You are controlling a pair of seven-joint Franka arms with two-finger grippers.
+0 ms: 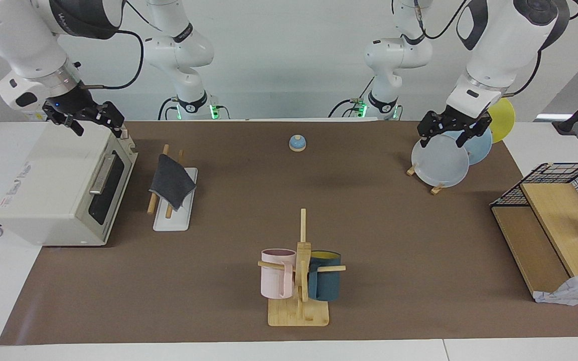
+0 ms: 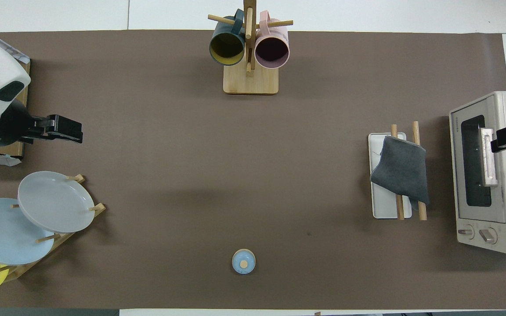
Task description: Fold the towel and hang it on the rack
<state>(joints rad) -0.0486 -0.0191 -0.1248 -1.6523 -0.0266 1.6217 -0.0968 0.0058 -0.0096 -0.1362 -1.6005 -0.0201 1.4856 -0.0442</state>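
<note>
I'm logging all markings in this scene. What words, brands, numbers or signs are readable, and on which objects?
No text here reads with certainty.
Toaster oven: small brand lettering on the door frame's upper corner, too small to read.
Toaster oven, by the knobs: red and white warning sticker with a triangle sign; its wording is too small.
Toaster oven top, facing view: grey printing, blurred.
Towel, rack: no text.

Towel draped dark-side-up over both rods of rack, beside oven; left claw empty, well apart from rack.
</note>
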